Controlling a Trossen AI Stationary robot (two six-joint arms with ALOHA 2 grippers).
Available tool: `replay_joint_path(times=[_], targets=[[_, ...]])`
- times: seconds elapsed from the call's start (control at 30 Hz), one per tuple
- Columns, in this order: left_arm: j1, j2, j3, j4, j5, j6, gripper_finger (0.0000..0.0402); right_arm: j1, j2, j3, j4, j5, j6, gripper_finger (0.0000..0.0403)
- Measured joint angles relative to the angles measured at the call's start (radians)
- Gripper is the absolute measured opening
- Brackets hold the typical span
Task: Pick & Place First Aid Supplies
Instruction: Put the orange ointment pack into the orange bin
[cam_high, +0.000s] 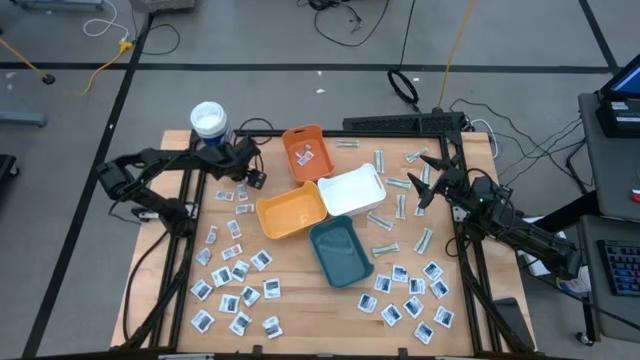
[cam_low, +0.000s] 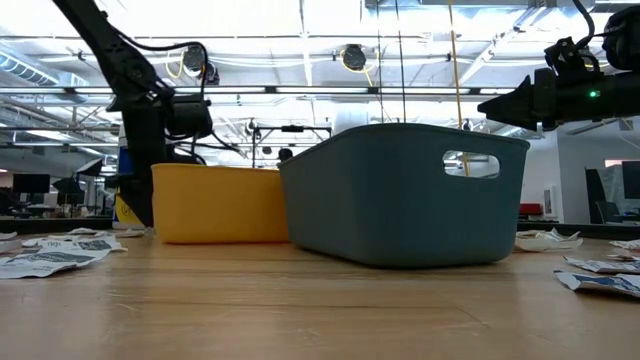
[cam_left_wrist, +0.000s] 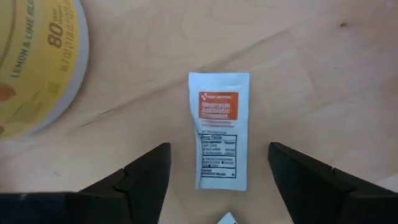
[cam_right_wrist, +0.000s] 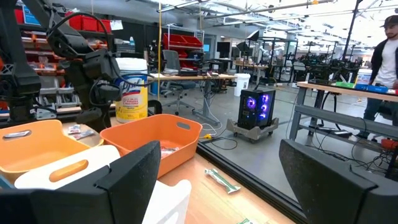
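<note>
My left gripper (cam_left_wrist: 219, 155) points down over the table's far left, open, with one finger on each side of a white sachet with orange print (cam_left_wrist: 219, 127). The sachet lies flat on the wood and I see no touch. In the high view that gripper (cam_high: 250, 172) is beside the white-lidded canister (cam_high: 208, 120). More sachets lie scattered at the near left (cam_high: 235, 270) and near right (cam_high: 410, 300), and pale strips (cam_high: 385, 220) lie right of the trays. My right gripper (cam_high: 422, 183) waits open at the far right, held level above the table.
An orange tray (cam_high: 305, 152) holding a few packets, a white tray (cam_high: 352, 190), a yellow-orange tray (cam_high: 292, 210) and a teal tray (cam_high: 340, 250) stand in a cluster mid-table. The yellow-labelled canister (cam_left_wrist: 37, 62) stands close to my left gripper. A person (cam_right_wrist: 385, 43) stands in the room beyond.
</note>
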Motion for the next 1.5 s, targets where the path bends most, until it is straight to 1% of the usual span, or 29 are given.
replay_joint_path(times=[0.1, 0.43, 0.6, 0.73, 0.87, 0.93, 1.07, 1.33, 1.5], targets=[[0.000, -0.001, -0.006, 0.001, 0.022, -0.002, 0.0231, 0.000, 0.000, 0.000, 0.000, 0.000, 0.000, 0.0322], [0.000, -0.001, -0.008, -0.006, 0.049, 0.008, 0.0074, 0.000, 0.000, 0.000, 0.000, 0.000, 0.000, 0.0322], [0.000, -0.001, -0.008, -0.008, 0.049, 0.008, 0.0012, 0.000, 0.000, 0.000, 0.000, 0.000, 0.000, 0.0322], [0.000, -0.002, -0.006, -0.016, 0.051, -0.006, 0.0007, 0.000, 0.000, 0.000, 0.000, 0.000, 0.000, 0.0322], [-0.001, -0.016, 0.021, -0.078, 0.076, -0.018, 0.0004, 0.000, 0.000, 0.000, 0.000, 0.000, 0.000, 0.0322], [-0.002, -0.031, 0.044, -0.113, 0.070, -0.017, 0.0004, 0.000, 0.000, 0.000, 0.000, 0.000, 0.000, 0.0322], [-0.006, -0.059, 0.106, -0.171, 0.046, -0.013, 0.0003, 0.000, 0.000, 0.000, 0.000, 0.000, 0.000, 0.0322], [-0.014, -0.089, 0.267, -0.351, 0.060, 0.047, 0.0002, 0.000, 0.000, 0.000, 0.000, 0.000, 0.000, 0.0322], [-0.015, -0.089, 0.354, -0.454, 0.090, 0.103, 0.0002, 0.000, 0.000, 0.000, 0.000, 0.000, 0.000, 0.0322]])
